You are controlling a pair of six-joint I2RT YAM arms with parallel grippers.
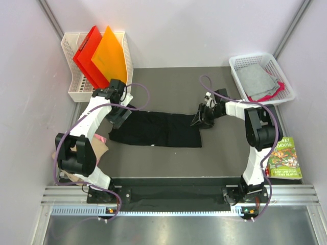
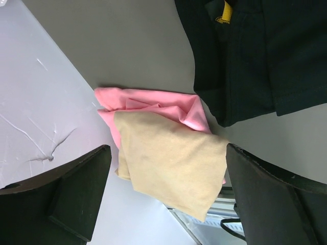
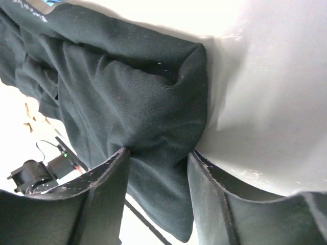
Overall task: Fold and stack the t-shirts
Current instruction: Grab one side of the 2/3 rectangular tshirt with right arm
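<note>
The black t-shirt (image 1: 156,130) lies stretched out flat across the middle of the table. My right gripper (image 1: 200,119) is at its right end, half open around a bunched fold of the black cloth (image 3: 153,102), which fills the gap between the fingers in the right wrist view. My left gripper (image 1: 118,115) hovers over the shirt's left end, open and empty. Between its wide-apart fingers (image 2: 76,194) the left wrist view shows a tan t-shirt (image 2: 168,163) lying on a pink t-shirt (image 2: 153,104), with the black shirt's edge (image 2: 245,61) beside them. The daisy print is hidden.
A white basket (image 1: 71,76) at the back left holds red (image 1: 88,51) and orange (image 1: 110,53) folders. A white basket (image 1: 242,64) at the back right holds grey and pink cloth. A picture book (image 1: 285,158) lies at the front right. The tan and pink pile (image 1: 99,145) sits by the left arm.
</note>
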